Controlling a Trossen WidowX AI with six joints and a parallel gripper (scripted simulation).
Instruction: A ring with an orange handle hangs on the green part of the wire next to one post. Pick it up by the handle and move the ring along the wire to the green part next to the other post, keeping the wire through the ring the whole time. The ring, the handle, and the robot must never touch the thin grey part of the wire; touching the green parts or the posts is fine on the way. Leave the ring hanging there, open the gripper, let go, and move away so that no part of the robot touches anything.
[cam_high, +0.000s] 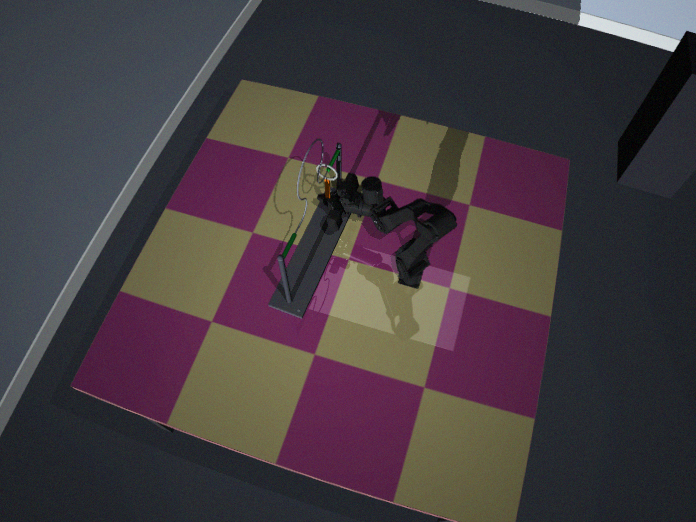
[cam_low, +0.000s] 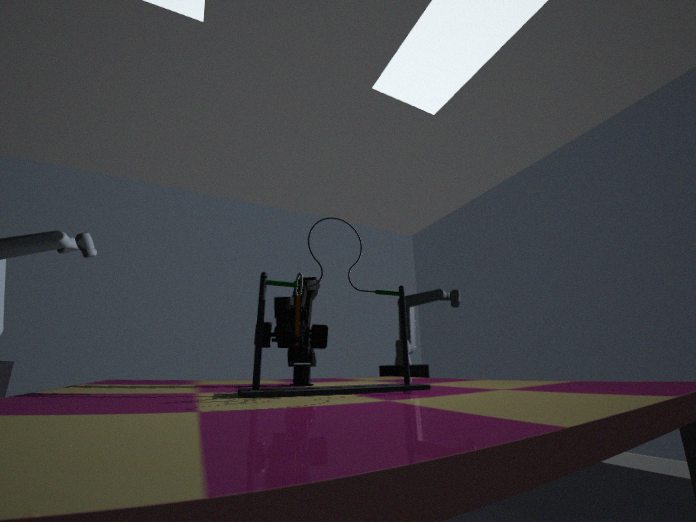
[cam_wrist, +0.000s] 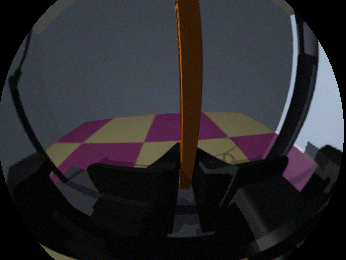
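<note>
My fingers (cam_high: 330, 200) are pinching the slim, flat-sided orange handle (cam_high: 327, 188) (cam_low: 297, 320) (cam_wrist: 190, 75). The pale round ring (cam_high: 326, 172) (cam_low: 301, 284) sits around the wire near the inner end of the starting green part (cam_low: 281, 283). The grasp looks done; the whole thin, looping grey stretch (cam_high: 299, 178) (cam_low: 331, 218) remains, then release at the far green part (cam_high: 289, 245) (cam_low: 387, 292) and retreat.

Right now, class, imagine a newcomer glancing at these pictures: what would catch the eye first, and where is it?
Probably the bold magenta-and-yellow checkered table top, filling much of the top view. Next, the bright orange handle, upright in the black gripper near one post. Then the thin grey wire, looping high between two green ends in the exterior view.
</note>
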